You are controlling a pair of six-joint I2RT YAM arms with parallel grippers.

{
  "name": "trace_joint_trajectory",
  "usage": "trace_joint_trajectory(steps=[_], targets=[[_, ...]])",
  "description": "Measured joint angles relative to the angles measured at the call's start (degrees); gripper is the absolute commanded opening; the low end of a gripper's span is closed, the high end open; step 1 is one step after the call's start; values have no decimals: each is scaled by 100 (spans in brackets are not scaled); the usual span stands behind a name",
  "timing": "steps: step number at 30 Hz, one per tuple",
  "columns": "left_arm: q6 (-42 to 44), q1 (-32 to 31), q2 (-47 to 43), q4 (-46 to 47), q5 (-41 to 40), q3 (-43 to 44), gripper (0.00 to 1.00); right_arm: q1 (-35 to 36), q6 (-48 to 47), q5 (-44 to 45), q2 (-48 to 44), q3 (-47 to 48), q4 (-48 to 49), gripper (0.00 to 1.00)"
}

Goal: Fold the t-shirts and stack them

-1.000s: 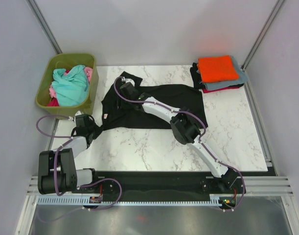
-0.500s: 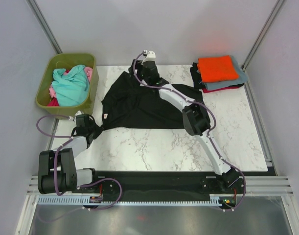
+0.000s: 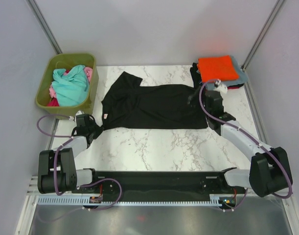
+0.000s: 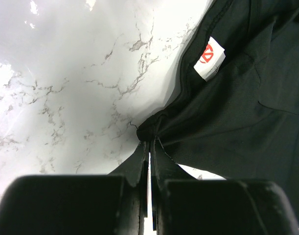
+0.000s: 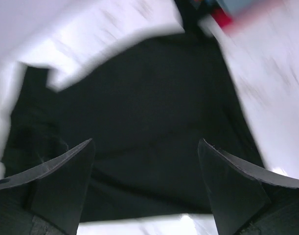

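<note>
A large black t-shirt (image 3: 154,105) lies spread on the marble table (image 3: 154,147), its white tag (image 3: 105,116) near the left hem. My left gripper (image 3: 94,131) is shut on the shirt's near-left corner; in the left wrist view the closed gripper (image 4: 149,143) pinches bunched black cloth (image 4: 237,112) below the tag (image 4: 209,58). My right gripper (image 3: 194,99) hovers open and empty over the shirt's right edge. The blurred right wrist view shows the open right gripper (image 5: 145,143) above black cloth (image 5: 139,107). A folded stack with an orange shirt (image 3: 217,68) on top sits at the back right.
An olive-green tub (image 3: 89,100) at the back left holds teal (image 3: 71,85), pink (image 3: 88,73) and red (image 3: 52,103) shirts. The folded stack also shows grey-blue (image 3: 241,77), magenta (image 3: 222,89) and black (image 3: 195,73) layers. Grey walls enclose the table.
My right arm has swung from the shirt's upper left, over the back, to its right edge. The shirt lies much as before. My left gripper has not moved.
</note>
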Motion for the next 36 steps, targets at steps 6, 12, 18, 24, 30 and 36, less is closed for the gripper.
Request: trace_joint_trajectory(steps=[6, 12, 18, 24, 30, 36], targets=[[0, 0, 4, -2, 0, 0, 2, -813, 542, -490, -39, -2085, -925, 87], [2, -9, 4, 2, 0, 0, 2, -1167, 640, -673, 85, -2157, -638, 82], [2, -15, 4, 2, 0, 0, 2, -1309, 669, -796, 457, -2107, -92, 51], [2, -15, -17, -20, -2, 2, 2, -1370, 575, -1043, 603, -2164, 31, 0], [-26, -24, -914, -481, -162, -240, 2, -1851, 433, -1193, -74, -2398, -236, 0], [-249, -48, -2409, -1152, -380, -306, 2, -2256, 356, -1303, -798, -2448, -651, 0]])
